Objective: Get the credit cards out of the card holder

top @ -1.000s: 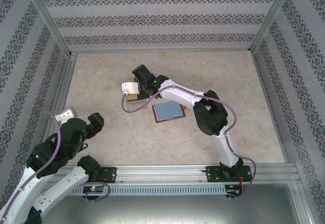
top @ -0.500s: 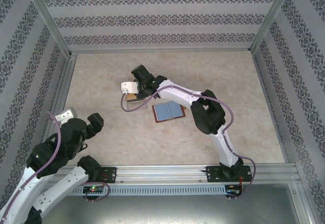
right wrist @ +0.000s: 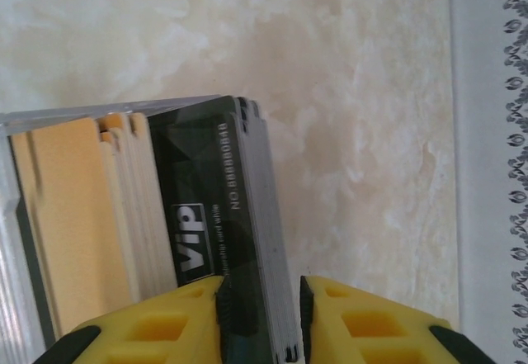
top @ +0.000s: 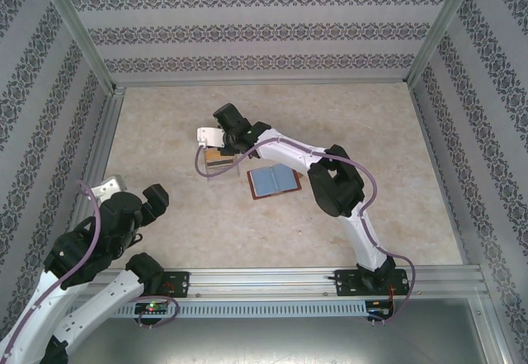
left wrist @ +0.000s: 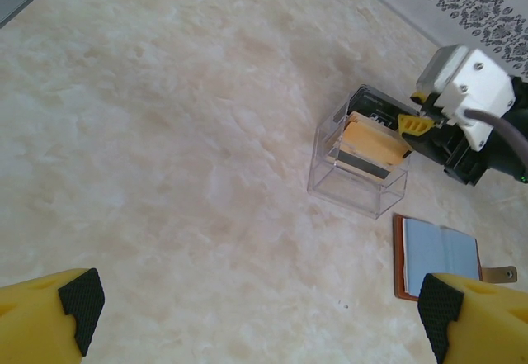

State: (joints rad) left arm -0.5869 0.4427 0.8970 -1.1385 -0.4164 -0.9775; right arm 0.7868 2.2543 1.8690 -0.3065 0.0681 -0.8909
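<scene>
Looks to me like the drop-off step. The right claw point(right wrist: 260, 298) is down at the clear box point(left wrist: 356, 174), its jaws a little apart with the black VIP card point(right wrist: 206, 215) standing between them. I can't tell whether it's pinching the card or has let go.

The card holder point(top: 273, 182) lies spread open just behind that claw, back toward its own arm's base. The blue-grey credit cards point(left wrist: 441, 252) seem to still sit inside.

The left claw point(left wrist: 257, 302) hangs wide open over bare table, well away.

Next it probably needs to lift clear of the box, swing back and catch a thin card edge, which is fiddly.

Compared with a second ago, the right wrist has crept slightly toward the far wall. The holder and left arm haven't budged.
</scene>
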